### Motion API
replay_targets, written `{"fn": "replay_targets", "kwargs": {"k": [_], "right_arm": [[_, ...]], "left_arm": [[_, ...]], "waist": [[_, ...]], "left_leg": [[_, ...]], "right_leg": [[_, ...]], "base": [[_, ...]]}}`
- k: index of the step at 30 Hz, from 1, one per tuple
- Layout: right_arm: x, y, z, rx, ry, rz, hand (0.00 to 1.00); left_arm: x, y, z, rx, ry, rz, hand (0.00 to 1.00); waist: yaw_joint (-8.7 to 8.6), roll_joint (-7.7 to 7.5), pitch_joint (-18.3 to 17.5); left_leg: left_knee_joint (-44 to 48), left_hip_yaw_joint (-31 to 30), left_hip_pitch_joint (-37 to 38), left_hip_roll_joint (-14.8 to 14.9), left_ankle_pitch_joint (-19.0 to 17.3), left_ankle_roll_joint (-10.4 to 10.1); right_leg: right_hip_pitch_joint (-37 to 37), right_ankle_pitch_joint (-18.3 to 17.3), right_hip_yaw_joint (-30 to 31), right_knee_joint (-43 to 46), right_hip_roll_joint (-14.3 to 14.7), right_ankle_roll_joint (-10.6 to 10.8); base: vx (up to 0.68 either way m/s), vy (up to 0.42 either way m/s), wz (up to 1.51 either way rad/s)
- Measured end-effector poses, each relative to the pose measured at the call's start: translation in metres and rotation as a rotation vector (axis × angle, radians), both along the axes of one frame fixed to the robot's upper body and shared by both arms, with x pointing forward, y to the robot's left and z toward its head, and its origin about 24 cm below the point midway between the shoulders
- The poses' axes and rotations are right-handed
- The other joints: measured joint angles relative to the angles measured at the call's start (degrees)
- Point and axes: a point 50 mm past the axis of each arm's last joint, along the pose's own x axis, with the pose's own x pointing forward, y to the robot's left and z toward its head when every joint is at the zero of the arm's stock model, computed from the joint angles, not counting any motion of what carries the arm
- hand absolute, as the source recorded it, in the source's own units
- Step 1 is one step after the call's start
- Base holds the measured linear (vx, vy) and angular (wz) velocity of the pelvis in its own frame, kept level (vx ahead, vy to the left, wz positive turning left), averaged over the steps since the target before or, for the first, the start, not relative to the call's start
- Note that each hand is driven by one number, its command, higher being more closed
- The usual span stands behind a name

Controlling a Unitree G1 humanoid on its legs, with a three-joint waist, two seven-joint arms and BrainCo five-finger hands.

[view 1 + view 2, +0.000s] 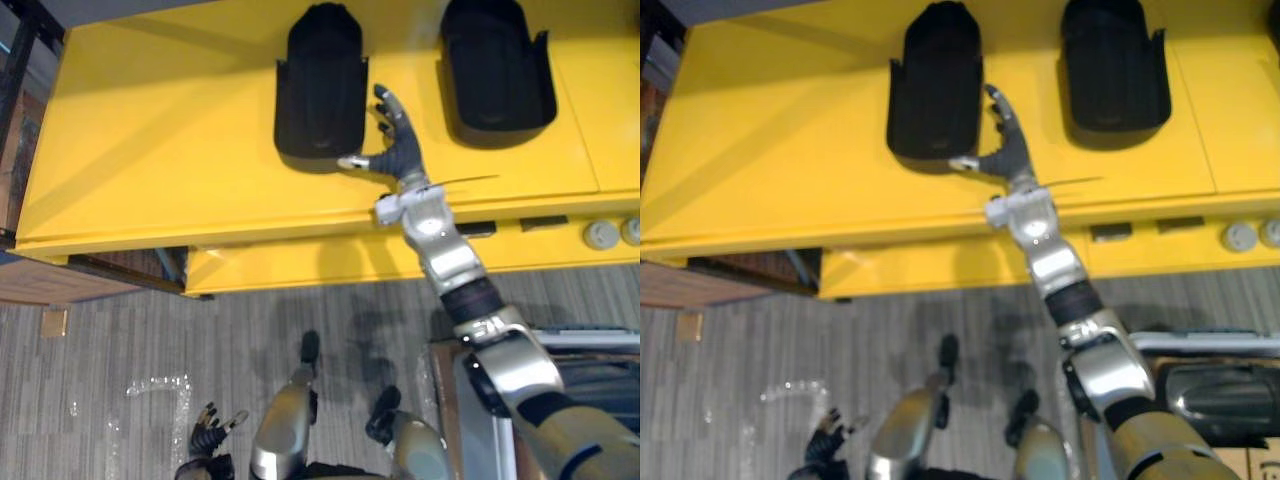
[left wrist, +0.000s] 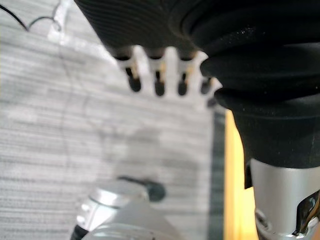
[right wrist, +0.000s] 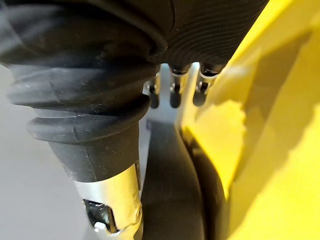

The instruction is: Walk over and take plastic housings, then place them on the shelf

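Hanging at the lower left, the left robot hand [image 1: 207,428] is idling with relaxed fingers, holding nothing. On the yellow surface [image 1: 150,130], the left housing [image 1: 320,85] is lying matte black and trough-shaped at upper centre. The right robot hand [image 1: 396,140] is spreading open just beside its right edge. The right housing [image 1: 497,70] is lying alike at upper right. Grasping and shelving are both waiting.

Right arm [image 1: 470,290] is stretched way out in front, coming up from the lower right, nearly straight at the elbow. Right hand [image 1: 398,145] is spread flat, fingers [image 1: 385,103] straight and a bit fanned, thumb [image 1: 353,161] poking out toward the robot's left. Left hand [image 1: 207,432] just hangs low at its side, fingers loose and relaxed.
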Motion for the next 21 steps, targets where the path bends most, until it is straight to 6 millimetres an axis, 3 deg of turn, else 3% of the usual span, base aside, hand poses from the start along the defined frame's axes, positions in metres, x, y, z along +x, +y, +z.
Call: {"fn": "replay_targets", "kwargs": {"k": [2, 6, 9, 11, 14, 17, 21], "right_arm": [[-0.004, -0.001, 0.008, -0.009, -0.079, -0.034, 0.00], [-0.041, 0.004, 0.025, 0.025, -0.309, 0.022, 0.00], [-0.066, 0.008, 0.022, 0.034, -0.358, 0.119, 0.00], [-0.087, 0.010, 0.007, 0.050, -0.309, 0.237, 0.00], [-0.107, 0.009, -0.021, 0.070, -0.205, 0.338, 0.00], [-0.116, -0.002, -0.053, 0.071, -0.068, 0.378, 0.00], [-0.134, -0.044, -0.099, 0.141, 0.120, 0.267, 0.00]], "left_arm": [[0.000, 0.000, 0.000, 0.002, -0.002, 0.000, 0.00], [-0.008, 0.001, -0.005, 0.009, 0.035, 0.001, 0.00], [-0.018, 0.004, -0.009, 0.016, 0.068, 0.018, 0.00], [-0.024, 0.007, -0.011, 0.029, 0.086, 0.023, 0.00], [-0.030, 0.011, -0.013, 0.048, 0.108, 0.037, 0.00], [-0.035, 0.012, -0.015, 0.064, 0.133, 0.058, 0.00], [-0.034, 0.011, -0.016, 0.064, 0.137, 0.086, 0.00]], "waist": [[-0.05, -0.07, -0.03], [-0.44, -1.40, -0.92], [-1.44, -4.20, -3.58], [-3.38, -6.57, -6.94], [-5.21, -8.02, -10.68], [-7.25, -7.97, -13.84], [-9.66, -7.08, -15.74]], "left_leg": [[0.00, 0.28, 0.13, 0.15, -0.03, -0.04], [-0.02, 1.71, 1.18, 0.76, -0.55, -0.42], [-0.03, 4.16, 2.31, 1.60, -1.46, -0.87], [-0.05, 6.24, 3.59, 1.95, -2.41, -1.19], [-0.33, 9.05, 5.75, 2.42, -3.50, -1.46], [-0.41, 11.54, 7.38, 2.94, -4.19, -1.62], [-0.45, 13.19, 9.20, 3.42, -4.50, -1.77]], "right_leg": [[0.07, 0.09, 0.20, -0.65, 0.14, 0.06], [1.46, 1.39, 1.58, -3.78, 1.23, 0.10], [3.27, 3.68, 3.53, -8.10, 2.58, 0.02], [4.70, 5.03, 5.26, -11.10, 3.19, 0.17], [6.06, 5.94, 8.03, -13.04, 3.62, 0.18], [6.41, 6.41, 10.21, -13.86, 3.97, 0.04], [7.43, 6.67, 11.54, -14.82, 4.31, 0.14]], "base": [[0.00, 0.000, -0.06], [0.04, -0.031, -0.21], [0.09, -0.039, -0.40], [0.09, -0.025, -0.43], [0.05, -0.016, -0.54], [0.01, -0.016, -0.48], [-0.03, -0.008, -0.20]]}}
